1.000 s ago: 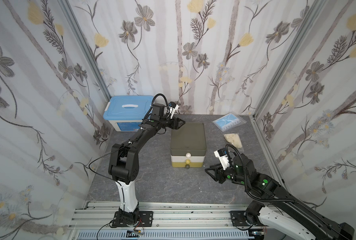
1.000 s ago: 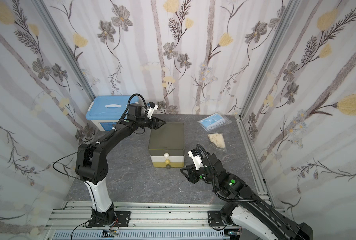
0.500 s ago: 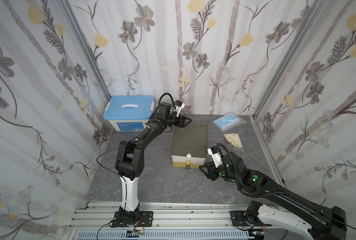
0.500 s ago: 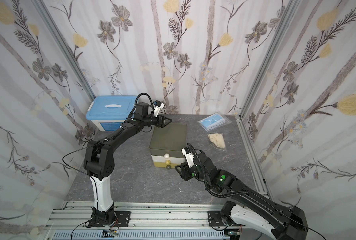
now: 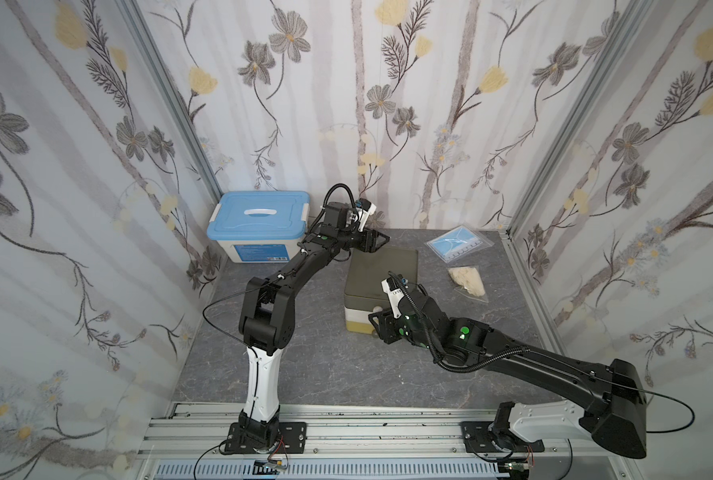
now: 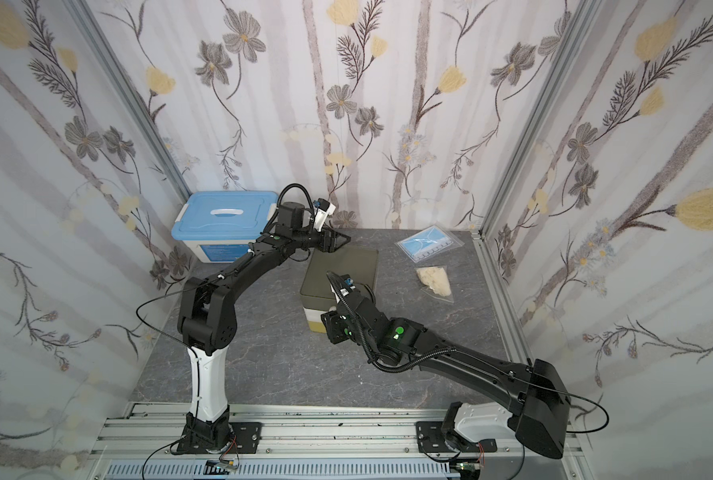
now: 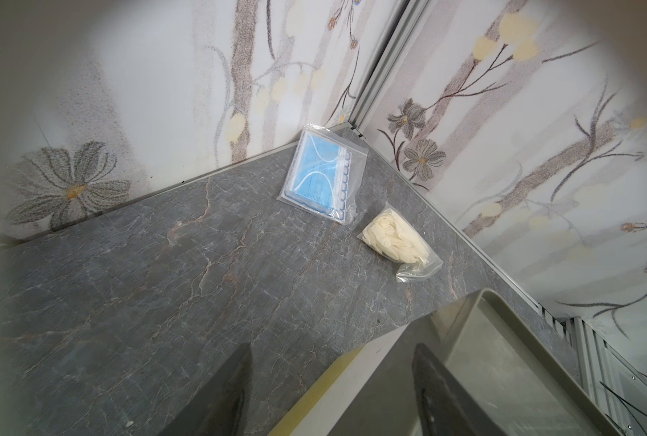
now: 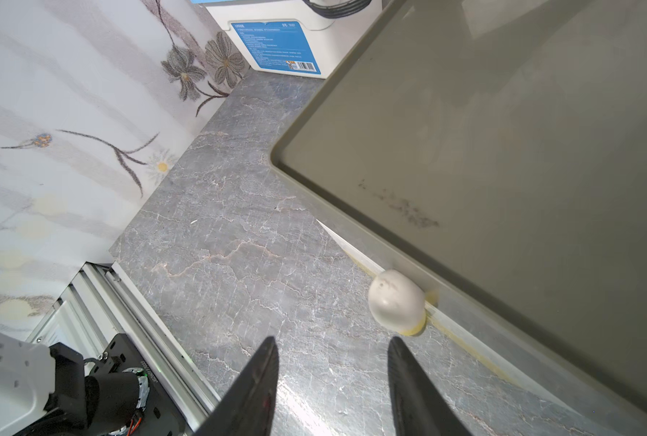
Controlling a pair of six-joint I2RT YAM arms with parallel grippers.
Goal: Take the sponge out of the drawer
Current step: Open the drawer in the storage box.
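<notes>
The drawer unit (image 5: 382, 270) (image 6: 342, 266) is an olive-green box with a cream and yellow drawer shut in its front. The sponge is hidden. My right gripper (image 8: 333, 347) (image 5: 374, 326) is open, low in front of the drawer. The drawer's white knob (image 8: 396, 302) lies just beyond one fingertip, untouched. My left gripper (image 7: 333, 362) (image 5: 382, 241) hovers at the unit's back left corner, jaws apart. One finger (image 7: 433, 377) is over the olive top (image 7: 503, 362), the other over the table behind it. Neither gripper holds anything.
A blue-lidded white storage box (image 5: 259, 224) stands at the back left, close to my left arm. A bag of blue masks (image 5: 456, 245) (image 7: 320, 173) and a bag of cream gloves (image 5: 467, 282) (image 7: 393, 238) lie at the back right. Flowered walls enclose three sides.
My right gripper has moved from the table's front right up to the drawer front. My left gripper has shifted right, from beside the unit's back left corner to over it.
</notes>
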